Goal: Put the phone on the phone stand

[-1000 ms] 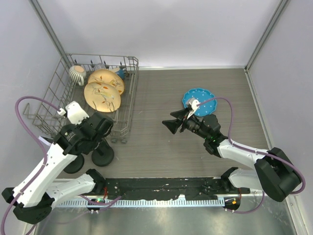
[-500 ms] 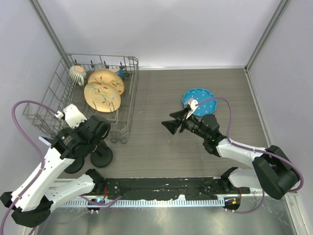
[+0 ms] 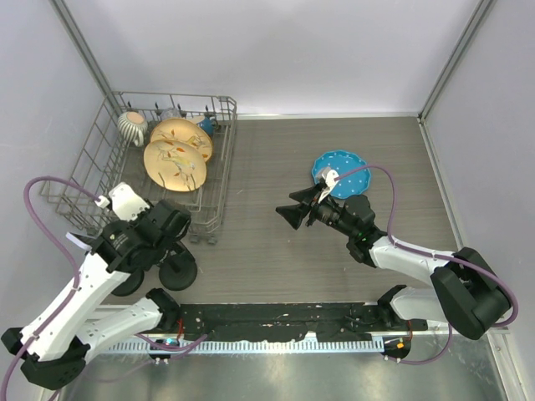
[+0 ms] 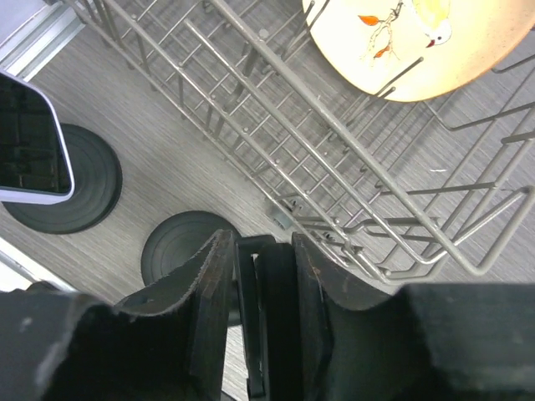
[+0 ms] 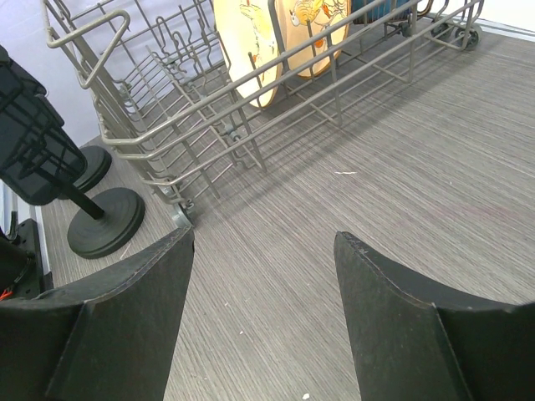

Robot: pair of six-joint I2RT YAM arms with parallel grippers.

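My left claw (image 4: 261,255) hangs well above the counter (image 4: 109,100), just in front of the dish rack (image 4: 276,117). Its fingers sit close on either side of a dark slab (image 4: 266,326) that I see edge-on. They are so near the slab that I cannot tell whether they pinch it or stand just clear of it. I also cannot tell whether the slab is a phone or the cradle of a stand. Directly below it lies a round black base (image 4: 171,246). In the right wrist view that base carries a thin post (image 5: 77,200) running up into the black bulk of the left claw.

The phone (image 4: 29,142) that I can make out clearly has a white rim and a dark screen. It shows at the left edge of the left wrist view, above a second round base (image 4: 88,188) just beside the first. The frame cuts it off, so I cannot tell whether it sits in that stand's holder.

My right claw (image 5: 263,238) is spread wide with nothing between its fingers. It hovers above bare counter near the middle, well apart from both bases, with a blue plate (image 3: 322,167) just behind its wrist. In the rack stand two cream plates (image 3: 175,163) and a ribbed cup (image 3: 131,125).
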